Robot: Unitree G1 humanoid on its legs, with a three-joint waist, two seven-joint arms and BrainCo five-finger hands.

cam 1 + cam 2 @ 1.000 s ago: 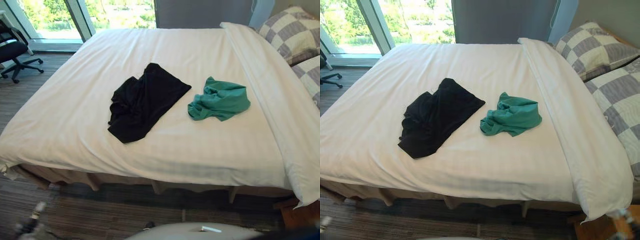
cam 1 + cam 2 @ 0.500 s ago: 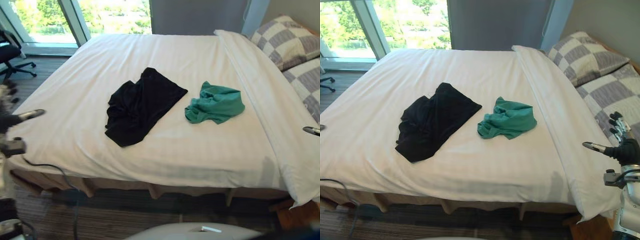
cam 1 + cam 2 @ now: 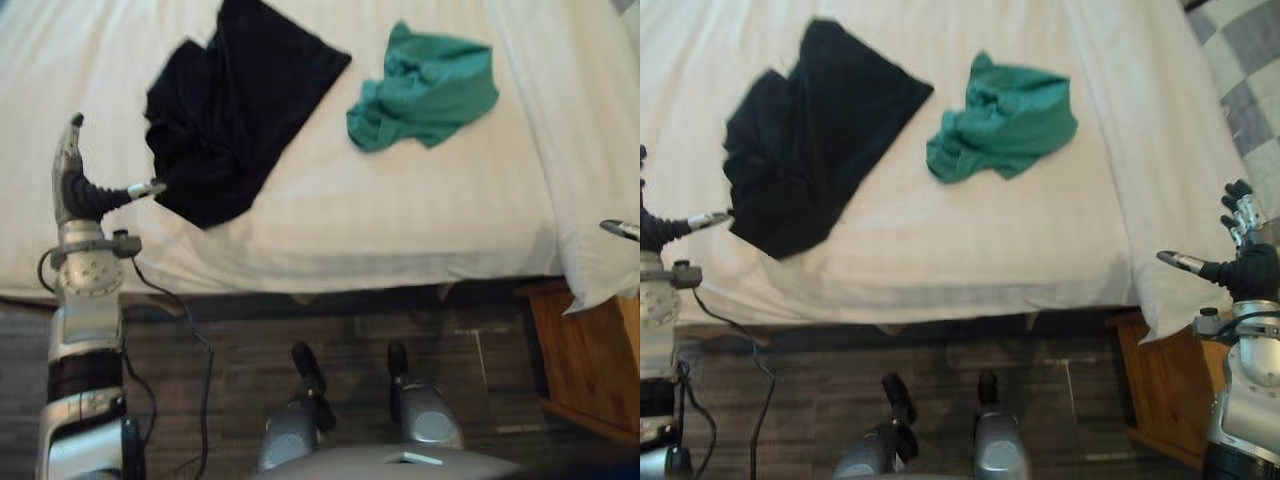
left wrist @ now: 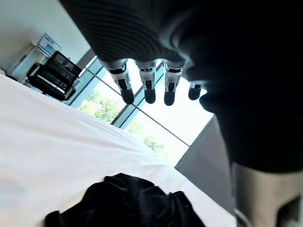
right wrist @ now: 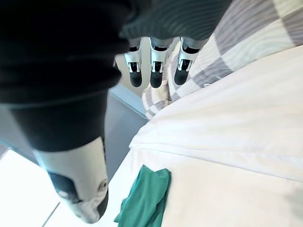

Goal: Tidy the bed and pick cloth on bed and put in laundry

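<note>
Bed [image 3: 300, 230] holds two cloths: one black cloth [image 3: 235, 100], one green cloth [image 3: 425, 85].

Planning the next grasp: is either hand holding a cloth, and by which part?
Nothing is held. The left hand and right hand are open; the black crumpled cloth and green crumpled cloth lie loose on the white bed sheet.

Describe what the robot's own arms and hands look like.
The left arm and right arm are silver-grey, built of rounded cylindrical segments with darker bands. The left hand and right hand each wear a dark ribbed cover over the palm and thumb base. Their fingers are slim and silver with dark tips, as is each thumb.
</note>
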